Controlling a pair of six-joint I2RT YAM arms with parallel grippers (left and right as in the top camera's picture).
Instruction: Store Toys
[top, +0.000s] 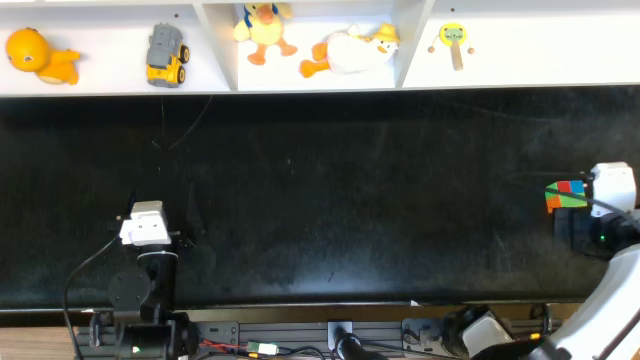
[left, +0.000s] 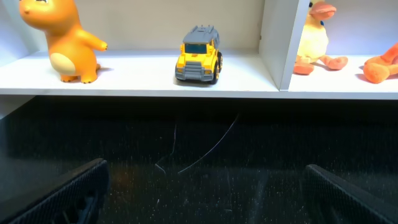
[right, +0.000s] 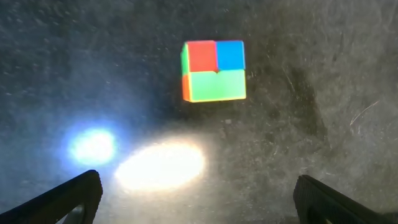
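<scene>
Now, the right gripper (right: 198, 190) hangs wide open, the small red, blue and green puzzle cube (right: 214, 70) lying just ahead of its fingers (right: 74, 196) on the black tabletop (right: 323, 112). Drop off-centre and a finger may knock it skidding.

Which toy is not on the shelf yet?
The colourful cube: it sits on the black table by the right pincer; the other toys are on the white shelf.
</scene>
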